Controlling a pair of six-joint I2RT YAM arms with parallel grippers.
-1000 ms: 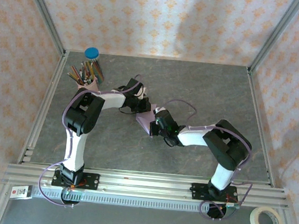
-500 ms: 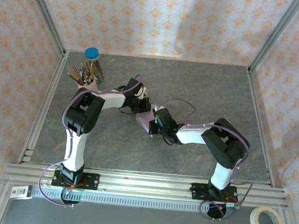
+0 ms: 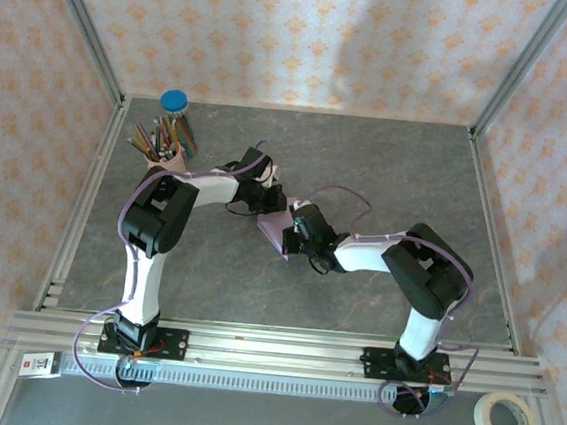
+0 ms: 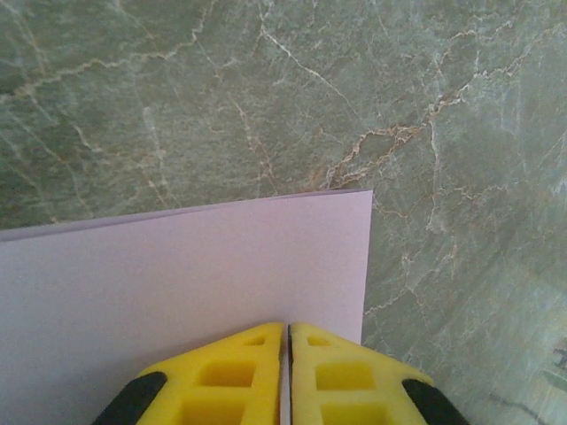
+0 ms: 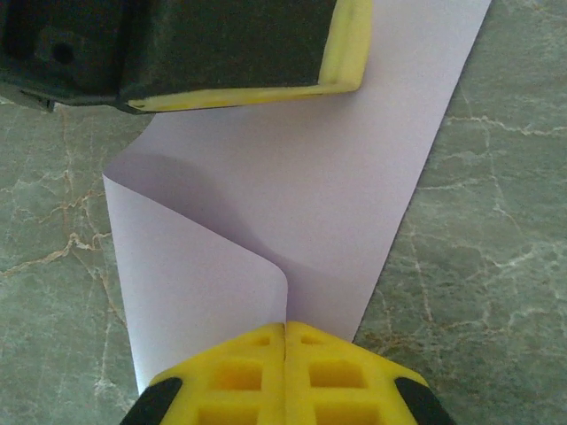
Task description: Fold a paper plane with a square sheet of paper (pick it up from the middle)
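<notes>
Top external: grey marble table (image 3: 398, 173) with both arms reaching in to meet at its middle. Left gripper (image 3: 272, 203) and right gripper (image 3: 296, 236) sit close together, the lilac square sheet of paper (image 3: 274, 230) between them as a small folded patch near table centre. The jaws are too small here to tell their state. Pink pencil cup (image 3: 171, 157) is at far left, with a blue-lidded jar (image 3: 176, 101) just behind it. Tape roll (image 3: 505, 421) lies off the table at near right.

Left wrist: left gripper (image 4: 286, 326) has its yellow fingertips pressed together except for a hairline slit, pinched on the sheet (image 4: 177, 274). The paper spreads flat from the tips, its straight edges and one corner over the marble (image 4: 425, 106).

Right wrist: right gripper (image 5: 285, 326) is fully closed and nips the sheet (image 5: 354, 177) where a flap curls over in a soft, uncreased fold right at the tips. The paper runs away as a strip toward the left gripper's finger (image 5: 347, 44), which clamps the far end. The strip's left corner is lifted off the table, with shadow under the curl.
</notes>
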